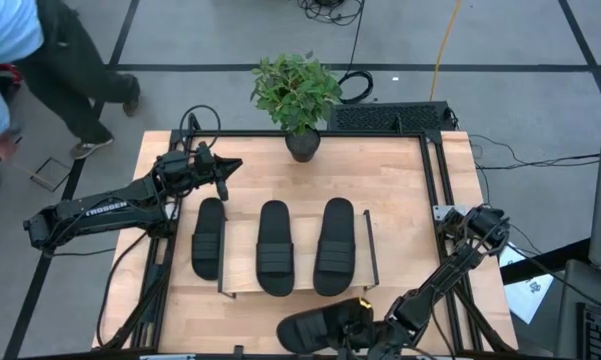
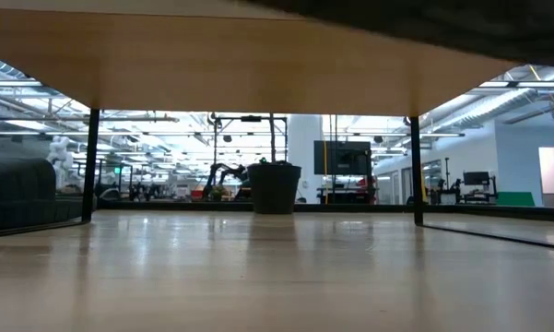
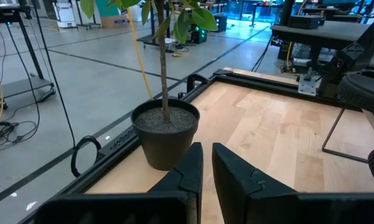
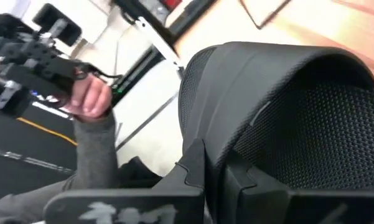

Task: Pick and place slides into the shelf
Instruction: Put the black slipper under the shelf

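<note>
**Desk:** What does the right gripper (image 1: 365, 322) have?

**Photographer:** Its jaws are clamped tight on the rim of a matte black slip-on sandal with a wide ribbed strap (image 1: 320, 328), held up over the table's front edge. In the right wrist view the fingers (image 4: 193, 168) pinch the sandal's edge.

**Desk:** Which way to the target?

**Photographer:** The low light-wood shelf with black wire end frames (image 1: 360, 262) lies just beyond the gripper, toward the table's middle. The held sandal lies crosswise; the three sandals (image 1: 274, 248) at the shelf run front to back, so a turn looks needed. The right arm is nearer.

**Desk:** The left gripper (image 1: 223, 168)?

**Photographer:** Nearly closed, empty, near the potted plant (image 1: 298, 96).
</note>
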Robot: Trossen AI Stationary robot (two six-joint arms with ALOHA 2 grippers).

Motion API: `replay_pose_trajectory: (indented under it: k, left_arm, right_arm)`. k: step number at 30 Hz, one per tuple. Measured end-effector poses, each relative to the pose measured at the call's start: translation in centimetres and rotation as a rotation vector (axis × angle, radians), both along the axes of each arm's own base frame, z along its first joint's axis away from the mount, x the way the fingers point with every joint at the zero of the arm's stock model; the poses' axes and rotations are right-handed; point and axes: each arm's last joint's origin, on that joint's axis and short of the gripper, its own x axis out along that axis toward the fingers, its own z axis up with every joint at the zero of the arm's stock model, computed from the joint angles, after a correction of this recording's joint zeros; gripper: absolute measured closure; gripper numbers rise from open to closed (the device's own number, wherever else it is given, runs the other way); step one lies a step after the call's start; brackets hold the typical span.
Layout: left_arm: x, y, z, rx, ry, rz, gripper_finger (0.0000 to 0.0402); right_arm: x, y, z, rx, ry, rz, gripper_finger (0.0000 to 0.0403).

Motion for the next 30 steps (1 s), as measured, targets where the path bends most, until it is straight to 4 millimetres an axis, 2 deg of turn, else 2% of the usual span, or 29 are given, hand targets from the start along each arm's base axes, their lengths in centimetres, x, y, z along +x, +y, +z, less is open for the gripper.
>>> replay_pose_trajectory:
  k: [12, 21, 30]
  left_arm:
    - [0.0, 0.0, 0.0, 0.003, 0.001, 0.000, 0.0366]
    - [0.0, 0.0, 0.0, 0.005, 0.002, -0.001, 0.0366]
    - [0.0, 0.0, 0.1, 0.008, -0.004, 0.000, 0.0366]
  right_arm:
    - [-0.4, -0.6, -1.0, 0.047, 0.086, -0.081, 0.0403]
    - [-1.5, -2.1, -3.9, 0.078, 0.073, -0.164, 0.0403]
    - [-1.5, -3.1, -5.0, 0.089, 0.060, -0.160, 0.0402]
